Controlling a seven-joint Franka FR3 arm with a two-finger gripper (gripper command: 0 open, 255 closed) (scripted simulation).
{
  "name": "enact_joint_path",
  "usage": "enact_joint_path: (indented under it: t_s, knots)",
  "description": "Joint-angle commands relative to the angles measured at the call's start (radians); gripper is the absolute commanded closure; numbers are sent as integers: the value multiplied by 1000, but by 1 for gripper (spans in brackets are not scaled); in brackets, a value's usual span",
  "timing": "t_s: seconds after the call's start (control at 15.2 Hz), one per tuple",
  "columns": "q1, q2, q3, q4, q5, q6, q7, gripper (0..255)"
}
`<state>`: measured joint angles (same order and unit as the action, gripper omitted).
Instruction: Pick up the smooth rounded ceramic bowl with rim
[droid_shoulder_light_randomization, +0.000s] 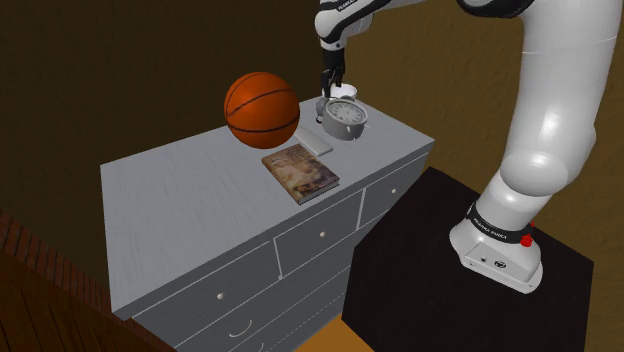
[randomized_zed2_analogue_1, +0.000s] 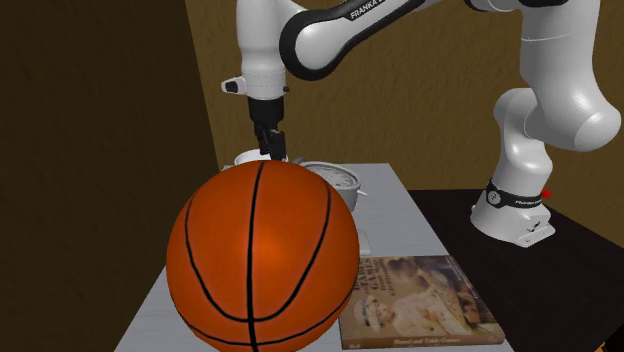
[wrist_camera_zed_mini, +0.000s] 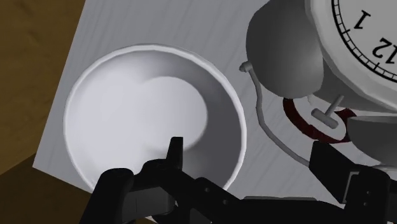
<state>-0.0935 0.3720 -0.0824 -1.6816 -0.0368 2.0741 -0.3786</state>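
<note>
My tool (wrist_camera_zed_mini: 251, 153) is low over the white bowl (wrist_camera_zed_mini: 127, 121), fingers spread.
One finger hangs inside the bowl and the other outside it on the clock's (wrist_camera_zed_mini: 356, 38) side, with the rim between them and nothing pinched. The bowl sits at the dresser's (droid_shoulder_light_randomization: 180, 190) far corner in the shoulder view, just beside the clock. A basketball (droid_shoulder_light_randomization: 261, 109) and a book (droid_shoulder_light_randomization: 300, 171) lie nearer.

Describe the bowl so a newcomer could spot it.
Start at the grey chest of drawers and go to its far back corner. There, behind the silver twin-bell alarm clock, sits the plain white round bowl, the only hollow, open-topped thing there.
</note>
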Motion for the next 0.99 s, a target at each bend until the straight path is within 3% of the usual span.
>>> enact_joint_path:
  t_s: [0.0,0.26,0.33,0.92]
  knots:
    - [0,14,0,-8,1,23,1,0]
    - [-1,27,1,-24,1,52,2,0]
    - [0,29,1,-21,1,50,2,255]
    - [-1,27,1,-24,1,52,2,255]
